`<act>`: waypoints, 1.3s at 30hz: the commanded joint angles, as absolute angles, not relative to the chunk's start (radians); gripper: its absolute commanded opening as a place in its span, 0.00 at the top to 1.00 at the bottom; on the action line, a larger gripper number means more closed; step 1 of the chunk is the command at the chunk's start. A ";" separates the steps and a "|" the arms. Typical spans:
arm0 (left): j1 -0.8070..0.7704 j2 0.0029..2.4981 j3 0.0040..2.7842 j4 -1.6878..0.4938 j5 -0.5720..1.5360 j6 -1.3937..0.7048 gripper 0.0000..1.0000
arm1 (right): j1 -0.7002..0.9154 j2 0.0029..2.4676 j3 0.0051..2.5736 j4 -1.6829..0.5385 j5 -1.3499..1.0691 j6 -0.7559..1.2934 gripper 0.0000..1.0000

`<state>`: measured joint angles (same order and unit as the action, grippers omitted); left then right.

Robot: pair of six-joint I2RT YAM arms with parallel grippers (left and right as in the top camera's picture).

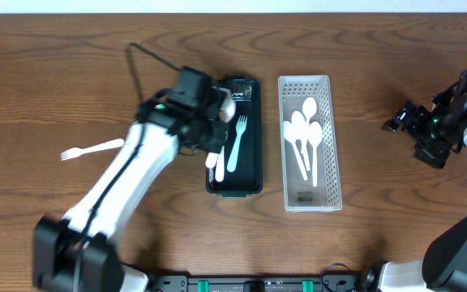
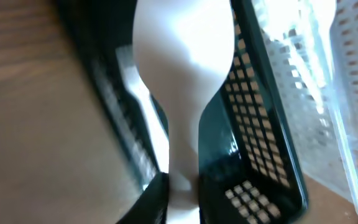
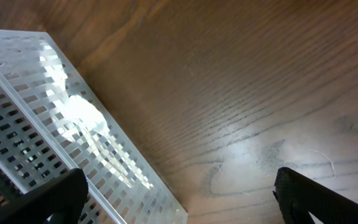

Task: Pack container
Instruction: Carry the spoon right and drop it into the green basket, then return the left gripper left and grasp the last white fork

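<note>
A dark green perforated bin [image 1: 252,174] lies mid-table and holds a white plastic fork [image 1: 236,146]. My left gripper [image 1: 220,109] hovers over its upper left part, shut on a white plastic spoon [image 2: 182,68] by the handle; the bowl points away from the jaws. The bin's wall shows behind the spoon in the left wrist view [image 2: 253,124]. A white perforated bin [image 1: 331,174] to the right holds several white spoons [image 1: 305,134]. A second white fork [image 1: 92,149] lies on the table at the left. My right gripper [image 1: 404,119] is open and empty at the far right.
The white bin's corner shows in the right wrist view [image 3: 73,143], with bare wooden table [image 3: 247,93] between the open fingers. A thin black cable [image 1: 148,57] runs behind the left arm.
</note>
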<state>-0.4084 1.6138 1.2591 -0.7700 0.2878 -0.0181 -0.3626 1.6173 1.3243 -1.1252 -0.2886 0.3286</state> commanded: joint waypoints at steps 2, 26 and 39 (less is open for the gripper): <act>-0.421 1.686 1.263 -0.734 0.277 -0.089 0.62 | -0.367 1.621 1.320 -1.126 -0.296 0.321 0.01; 0.286 1.722 1.201 -0.860 0.131 -0.148 0.39 | -0.367 1.621 1.320 -1.126 -0.297 0.321 0.01; 0.458 1.780 1.200 -0.726 -0.073 -0.751 0.35 | -0.367 1.621 1.320 -1.126 -0.296 0.321 0.01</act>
<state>0.4458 1.7741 1.2026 -0.7311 0.0345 -0.5003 -0.3626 1.6173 1.3243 -1.1263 -0.2890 0.3290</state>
